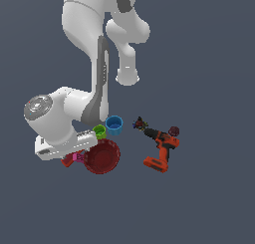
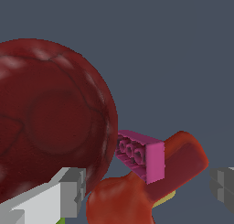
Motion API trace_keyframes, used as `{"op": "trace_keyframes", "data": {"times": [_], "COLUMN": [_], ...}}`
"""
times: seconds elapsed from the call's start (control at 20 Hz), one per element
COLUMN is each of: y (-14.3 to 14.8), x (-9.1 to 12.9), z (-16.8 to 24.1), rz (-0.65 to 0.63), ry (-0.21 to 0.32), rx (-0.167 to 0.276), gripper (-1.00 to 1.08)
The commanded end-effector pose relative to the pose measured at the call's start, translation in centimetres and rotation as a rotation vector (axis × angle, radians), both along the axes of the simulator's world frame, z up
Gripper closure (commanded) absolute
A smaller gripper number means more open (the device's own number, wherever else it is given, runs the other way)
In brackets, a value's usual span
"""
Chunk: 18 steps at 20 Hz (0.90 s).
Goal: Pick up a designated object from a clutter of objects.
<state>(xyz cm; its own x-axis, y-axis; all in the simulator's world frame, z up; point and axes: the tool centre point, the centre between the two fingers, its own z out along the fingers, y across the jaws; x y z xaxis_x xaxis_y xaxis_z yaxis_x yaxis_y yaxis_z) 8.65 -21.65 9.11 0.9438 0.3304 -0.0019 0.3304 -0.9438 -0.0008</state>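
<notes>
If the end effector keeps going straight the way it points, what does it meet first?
Probably the small magenta-pink plastic piece, lying between the open fingers atop the red-orange bottle; the dark red bowl sits close beside, though depth is unclear.

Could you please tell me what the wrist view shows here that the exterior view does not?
Only the wrist view shows the pink piece's row of round holes and how it lies against the red-orange bottle beside the red bowl, with the gripper's fingers spread on either side. Only the exterior view shows the green cup, blue cup, power drill and the arm. Both show the bowl, bottle and pink piece.
</notes>
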Motion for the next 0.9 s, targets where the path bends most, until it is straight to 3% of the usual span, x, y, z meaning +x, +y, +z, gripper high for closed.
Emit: {"op": "trace_keyframes", "data": {"times": [0.0,0.8,0.85], "y": [0.0,0.0,0.0], "x": [0.0,0.1,0.1], "z": [0.0,-5.1,-5.1], "rz": [0.001,0.004,0.004], "ry": [-0.001,-0.002,-0.002], "rx": [0.000,0.000,0.000], "gripper": [-0.92,-0.92,1.08]}}
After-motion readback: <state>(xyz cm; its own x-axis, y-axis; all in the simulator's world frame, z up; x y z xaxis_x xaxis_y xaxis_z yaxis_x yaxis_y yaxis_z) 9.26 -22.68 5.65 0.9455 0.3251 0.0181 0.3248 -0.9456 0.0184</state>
